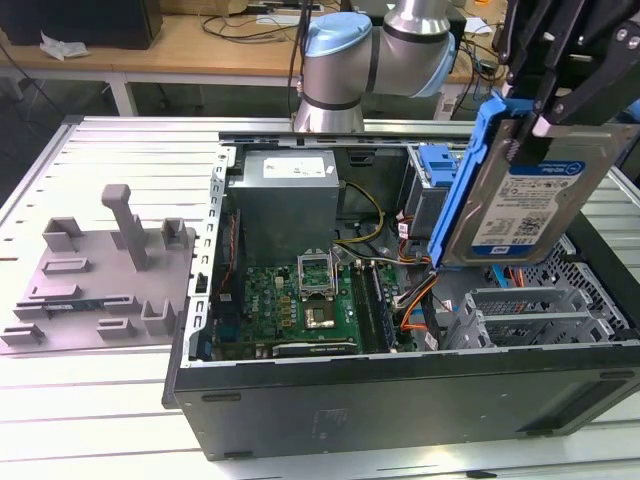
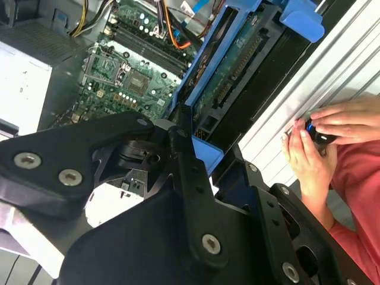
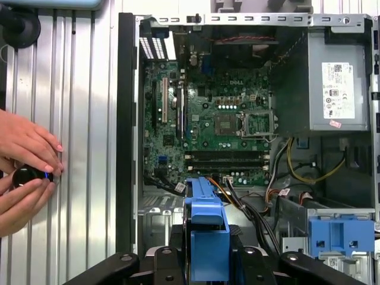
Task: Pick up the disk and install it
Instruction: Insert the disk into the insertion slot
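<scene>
The disk [image 1: 520, 195], a silver hard drive with a white-and-blue label in a blue caddy, hangs tilted on edge above the right side of the open computer case [image 1: 400, 400]. My gripper [image 1: 527, 132] comes down from the top right of the exterior view and is shut on the disk's upper end. In the second wrist view the black fingers [image 2: 181, 148] clamp the blue caddy [image 2: 237, 59] edge-on over the case. In the first wrist view the caddy's end [image 3: 208, 237] sticks out between the gripper [image 3: 208, 261] links.
Inside the case lie a green motherboard [image 1: 300, 300], a grey power supply [image 1: 285, 195], loose cables and a silver drive cage [image 1: 530, 310] with a blue latch piece [image 1: 440, 165]. A grey fixture plate [image 1: 100, 270] lies left of the case. A person's hands [image 3: 24, 172] hold a small black object beside the case.
</scene>
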You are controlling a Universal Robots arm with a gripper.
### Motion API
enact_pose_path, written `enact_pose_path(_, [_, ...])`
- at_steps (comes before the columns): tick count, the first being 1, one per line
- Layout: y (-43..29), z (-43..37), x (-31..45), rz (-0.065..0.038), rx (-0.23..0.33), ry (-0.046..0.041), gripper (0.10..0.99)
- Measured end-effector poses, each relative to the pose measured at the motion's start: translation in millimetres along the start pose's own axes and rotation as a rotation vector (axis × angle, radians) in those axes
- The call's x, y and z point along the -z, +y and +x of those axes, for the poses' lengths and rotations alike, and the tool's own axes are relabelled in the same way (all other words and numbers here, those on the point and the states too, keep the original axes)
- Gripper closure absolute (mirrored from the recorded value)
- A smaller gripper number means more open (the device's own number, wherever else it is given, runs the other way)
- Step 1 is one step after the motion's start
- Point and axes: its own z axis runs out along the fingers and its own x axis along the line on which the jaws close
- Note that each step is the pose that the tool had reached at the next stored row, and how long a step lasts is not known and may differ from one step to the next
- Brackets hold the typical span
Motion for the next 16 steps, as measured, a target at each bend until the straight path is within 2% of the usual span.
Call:
enact_pose_path(5, [-13.7, 0.1, -0.7, 0.001, 0.000, 0.0001, 0.718])
enact_pose_path(9, [-20.4, 0.2, -1.1, 0.003, 0.000, 0.0006, 0.718])
enact_pose_path(16, [-36.4, 0.5, -2.4, 0.007, 0.000, 0.0014, 0.718])
